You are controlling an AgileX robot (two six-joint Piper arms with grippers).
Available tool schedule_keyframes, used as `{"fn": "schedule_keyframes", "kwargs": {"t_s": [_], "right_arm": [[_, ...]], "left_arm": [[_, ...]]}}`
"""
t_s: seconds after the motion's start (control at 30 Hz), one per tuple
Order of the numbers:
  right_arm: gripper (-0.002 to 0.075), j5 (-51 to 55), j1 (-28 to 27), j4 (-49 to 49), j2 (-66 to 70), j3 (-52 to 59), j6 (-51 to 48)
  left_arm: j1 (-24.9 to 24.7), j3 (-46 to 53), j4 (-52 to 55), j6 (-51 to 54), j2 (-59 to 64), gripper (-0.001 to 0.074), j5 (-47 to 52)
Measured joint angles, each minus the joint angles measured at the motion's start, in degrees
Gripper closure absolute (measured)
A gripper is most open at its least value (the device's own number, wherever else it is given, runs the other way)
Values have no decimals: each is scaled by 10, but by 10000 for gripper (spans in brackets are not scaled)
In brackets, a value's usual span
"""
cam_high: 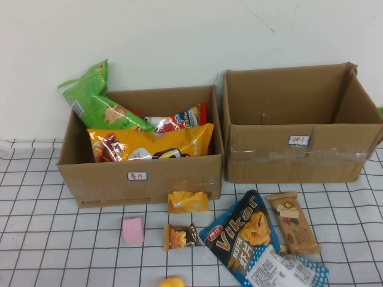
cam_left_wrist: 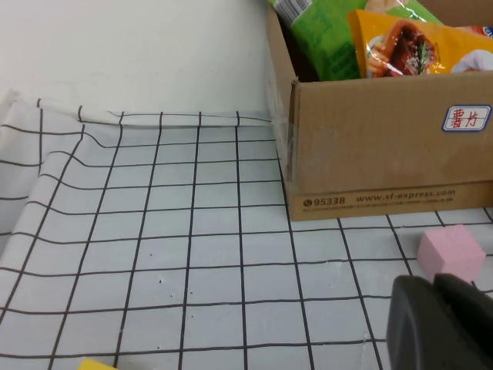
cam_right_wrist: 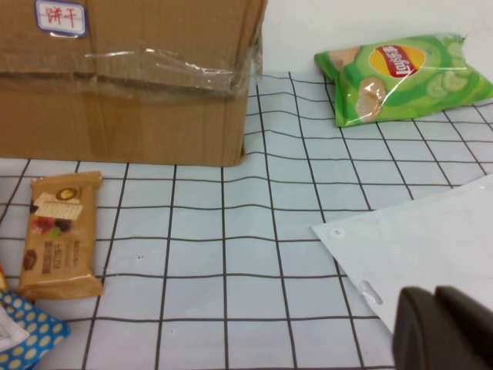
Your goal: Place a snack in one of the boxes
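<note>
Standing side by side at the far part of the desk (cam_high: 36,239), the left box (cam_high: 143,179) is crammed with chip bags and the right box (cam_high: 299,158) shows a bare interior. Loose snacks lie on the checked cloth near the boxes: a small yellow packet (cam_high: 188,202) touching the left box's front, a brown snack bar (cam_high: 181,237) just nearer, a pink cube (cam_high: 133,230) to its left, a blue Vikar chip bag (cam_high: 257,245) and a tan biscuit pack (cam_high: 293,222) to the right. A green Lay's bag (cam_right_wrist: 400,75) lies right of the right box. The left gripper (cam_left_wrist: 439,324) hovers well above the cloth, back from the pink cube; the right gripper (cam_right_wrist: 443,330) hovers over the cloth near a white sheet (cam_right_wrist: 424,239). Both grippers' fingers are closed.
</note>
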Motion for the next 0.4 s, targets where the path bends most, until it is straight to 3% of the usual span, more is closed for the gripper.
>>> {"fn": "schedule_keyframes", "kwargs": {"t_s": [0.4], "right_arm": [[727,0,0,0,0,0,0]], "left_arm": [[0,0,-3,-1,0,737,1]]}}
